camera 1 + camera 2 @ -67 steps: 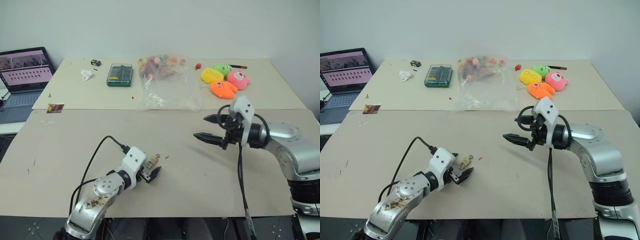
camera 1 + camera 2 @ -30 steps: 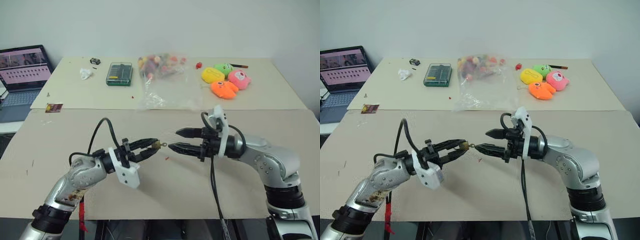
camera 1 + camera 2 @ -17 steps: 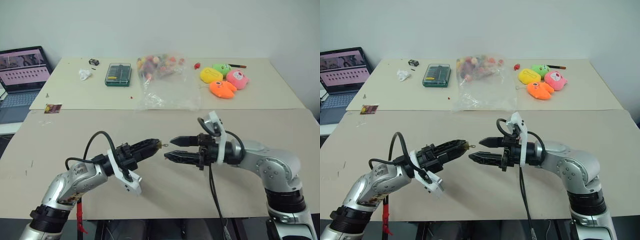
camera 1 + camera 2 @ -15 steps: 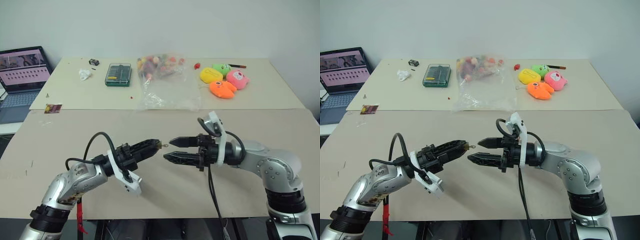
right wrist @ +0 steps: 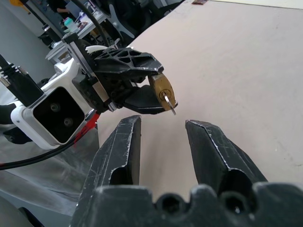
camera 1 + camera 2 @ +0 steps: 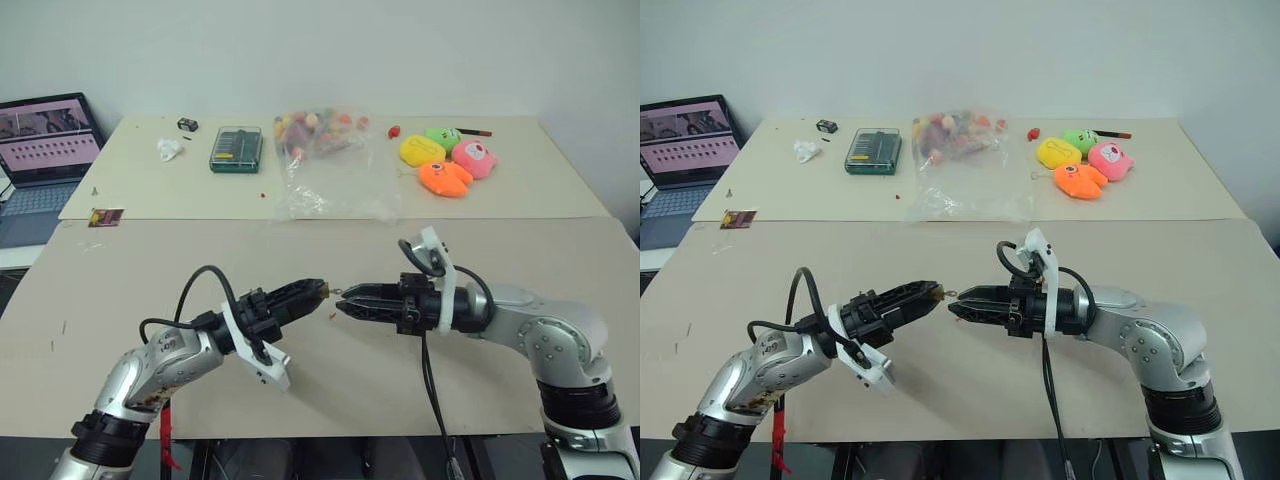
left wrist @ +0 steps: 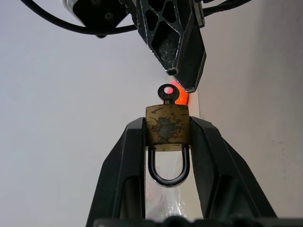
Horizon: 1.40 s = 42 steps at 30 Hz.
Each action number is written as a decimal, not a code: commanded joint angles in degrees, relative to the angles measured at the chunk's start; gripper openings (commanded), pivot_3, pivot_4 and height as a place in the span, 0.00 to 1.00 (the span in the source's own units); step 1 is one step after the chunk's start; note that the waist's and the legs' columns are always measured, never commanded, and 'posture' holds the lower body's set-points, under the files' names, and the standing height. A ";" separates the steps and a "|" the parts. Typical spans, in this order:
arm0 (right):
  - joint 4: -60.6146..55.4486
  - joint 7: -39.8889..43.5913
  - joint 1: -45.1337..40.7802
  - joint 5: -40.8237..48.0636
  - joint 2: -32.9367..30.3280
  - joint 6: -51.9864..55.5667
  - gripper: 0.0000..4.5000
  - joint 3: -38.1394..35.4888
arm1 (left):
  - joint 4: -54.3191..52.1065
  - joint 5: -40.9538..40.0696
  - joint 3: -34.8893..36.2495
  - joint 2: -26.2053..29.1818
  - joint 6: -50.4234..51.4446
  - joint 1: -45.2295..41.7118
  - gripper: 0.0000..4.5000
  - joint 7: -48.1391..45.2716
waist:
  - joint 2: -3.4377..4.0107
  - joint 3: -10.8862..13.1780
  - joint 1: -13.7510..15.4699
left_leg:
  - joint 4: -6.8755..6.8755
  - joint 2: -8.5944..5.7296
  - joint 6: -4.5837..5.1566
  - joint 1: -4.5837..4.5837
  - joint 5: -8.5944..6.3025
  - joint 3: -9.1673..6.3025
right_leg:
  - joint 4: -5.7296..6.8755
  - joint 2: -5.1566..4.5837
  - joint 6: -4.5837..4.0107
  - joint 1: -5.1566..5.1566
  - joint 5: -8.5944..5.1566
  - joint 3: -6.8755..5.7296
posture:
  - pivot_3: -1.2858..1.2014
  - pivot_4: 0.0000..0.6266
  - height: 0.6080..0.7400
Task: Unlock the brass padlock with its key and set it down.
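Brass padlock [image 6: 324, 290], above the table [image 6: 420, 240], is gripped by the left gripper [image 6: 316, 290]; right gripper [image 6: 341, 303] sits just beside it. Left wrist: key [image 7: 166, 93] sticks from the padlock. Right wrist: right fingers [image 5: 118, 151] parted, grasping nothing.

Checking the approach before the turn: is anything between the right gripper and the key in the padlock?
Nothing visible. The key juts from the brass padlock held in the left gripper, facing the right gripper across a bare gap.
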 commanded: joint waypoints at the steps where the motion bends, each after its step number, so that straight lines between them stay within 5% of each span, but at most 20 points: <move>1: -0.75 0.83 -0.56 -0.25 -0.21 -2.05 0.43 -0.55 | -1.15 -0.44 -0.10 -0.35 -0.04 -0.71 0.18 1.16 | 0.00 0.00 0.01 | 0.00 0.00 0.00 0.00 0.00 0.00 | 0.00 0.00 0.00 0.00 0.00 0.00 | 0.52 0.24 1.00; 15: -1.32 0.15 -2.08 1.40 -0.67 -1.81 0.43 -2.31 | -2.02 -1.74 -1.32 -0.97 2.51 -1.04 0.18 -0.13 | 0.00 0.00 0.00 | 0.01 0.00 -0.01 0.02 0.00 0.00 | 0.02 0.00 0.00 0.00 0.00 0.00 | 0.52 0.24 1.00; 22: -0.93 -1.35 -4.22 2.74 -0.23 -0.64 0.00 -2.70 | -2.20 -2.07 -1.69 -1.08 3.17 -1.12 0.18 -0.38 | 0.00 0.00 0.05 | 0.01 0.00 0.00 0.02 0.00 0.00 | 0.02 0.00 0.00 0.00 0.00 0.00 | 0.52 0.24 1.00; 36: -0.70 -2.42 -4.09 2.02 -0.34 -1.63 0.00 -2.46 | -2.29 -2.41 -2.27 -1.46 4.24 -1.12 0.18 -0.42 | 0.00 0.00 0.03 | 0.01 0.00 0.01 0.02 0.00 0.01 | 0.04 0.00 0.00 0.00 0.00 0.01 | 0.52 0.24 1.00; 41: -0.69 -1.88 -3.30 0.45 -0.35 -2.96 0.33 -1.65 | -2.72 -2.51 -2.42 -1.57 4.49 -1.28 0.18 -0.66 | 0.00 0.00 0.03 | 0.01 0.00 0.01 0.02 -0.01 0.01 | 0.04 0.00 0.00 0.00 0.00 0.01 | 0.52 0.24 1.00; 42: -0.66 -1.77 -3.25 0.07 -0.37 -3.19 0.33 -1.48 | -2.80 -2.57 -2.41 -1.54 4.50 -1.25 0.18 -0.70 | 0.00 0.00 0.01 | 0.01 0.00 0.00 0.02 0.00 0.01 | 0.04 0.00 0.00 0.00 0.00 0.01 | 0.52 0.24 1.00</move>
